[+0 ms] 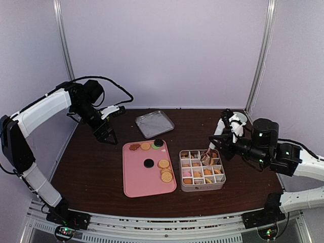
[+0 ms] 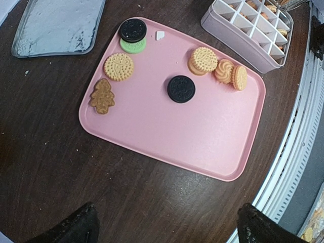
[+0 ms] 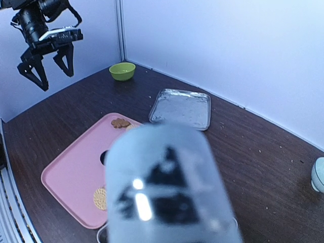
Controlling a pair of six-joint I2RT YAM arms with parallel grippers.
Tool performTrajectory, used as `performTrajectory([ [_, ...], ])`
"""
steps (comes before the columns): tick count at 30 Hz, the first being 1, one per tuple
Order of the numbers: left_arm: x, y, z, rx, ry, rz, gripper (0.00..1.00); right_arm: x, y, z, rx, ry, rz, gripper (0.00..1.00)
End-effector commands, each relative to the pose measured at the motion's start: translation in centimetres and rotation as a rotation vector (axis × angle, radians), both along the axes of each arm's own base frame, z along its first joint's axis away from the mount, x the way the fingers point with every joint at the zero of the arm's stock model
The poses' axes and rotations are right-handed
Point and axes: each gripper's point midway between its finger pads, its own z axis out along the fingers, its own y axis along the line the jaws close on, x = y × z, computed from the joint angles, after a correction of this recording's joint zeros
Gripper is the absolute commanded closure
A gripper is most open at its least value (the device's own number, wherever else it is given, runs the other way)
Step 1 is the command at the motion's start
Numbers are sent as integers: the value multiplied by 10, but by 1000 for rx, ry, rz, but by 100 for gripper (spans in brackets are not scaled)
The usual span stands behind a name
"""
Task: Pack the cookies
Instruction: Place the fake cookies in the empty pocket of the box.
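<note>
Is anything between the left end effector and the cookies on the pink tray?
Nothing visible does. The left end effector hangs open, left of the pink tray, and the cookies lie uncovered on it.

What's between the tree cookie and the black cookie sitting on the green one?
A round golden cookie lies between them on the pink tray, seen best in the left wrist view.
</note>
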Motion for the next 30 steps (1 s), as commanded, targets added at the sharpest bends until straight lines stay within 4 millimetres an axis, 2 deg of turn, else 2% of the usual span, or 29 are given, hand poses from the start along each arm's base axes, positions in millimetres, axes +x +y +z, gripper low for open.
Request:
performTrajectory([
  [1, 1, 1, 11, -21, -34, -13, 2, -5, -31, -24, -88, 42, -70, 100],
  [8, 2, 0, 11, -23, -27, -17, 2, -12, -44, -30, -87, 62, -88, 100],
  [19, 3, 0, 11, -23, -27, -21, 2, -11, -41, -40, -122, 86, -86, 100],
  [24, 4, 0, 11, -20, -30, -24, 2, -9, -42, -43, -132, 87, -94, 87],
  [27, 3, 0, 11, -23, -31, -26, 2, -8, -43, -43, -133, 83, -100, 75],
  [30, 4, -1, 12, -25, -33, -29, 2, -8, -43, -43, -134, 84, -104, 69],
])
